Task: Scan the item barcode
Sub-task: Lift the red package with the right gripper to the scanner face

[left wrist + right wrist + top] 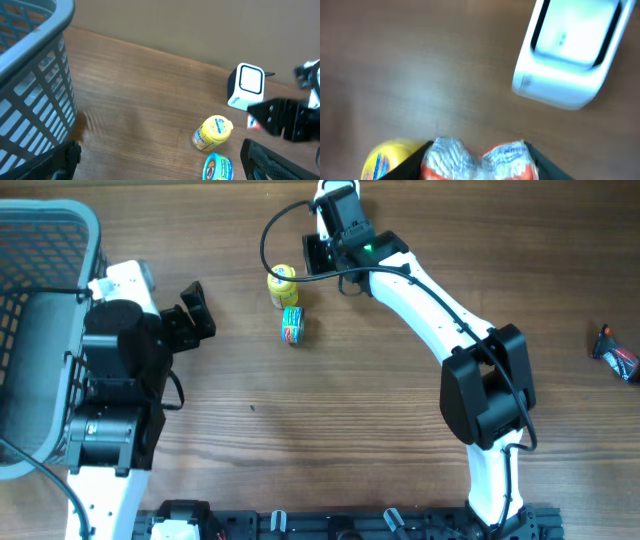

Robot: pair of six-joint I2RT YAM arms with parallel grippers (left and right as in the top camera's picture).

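Note:
My right gripper [479,167] is shut on a crinkled orange and silver packet [480,157], pinched between its black fingers. It hovers just short of the white barcode scanner [569,50], whose window faces up. In the left wrist view the scanner [246,86] stands at the table's far side, with the right gripper [282,117] beside it. From overhead the right gripper [320,252] is at the far middle, and the scanner is hidden under that arm. My left gripper [198,310] is open and holds nothing, near the basket.
A yellow jar [283,284] and a blue can [291,325] lie on the wood just left of the right gripper. A grey mesh basket [40,240] fills the far left. A black and red object [617,352] lies at the right edge.

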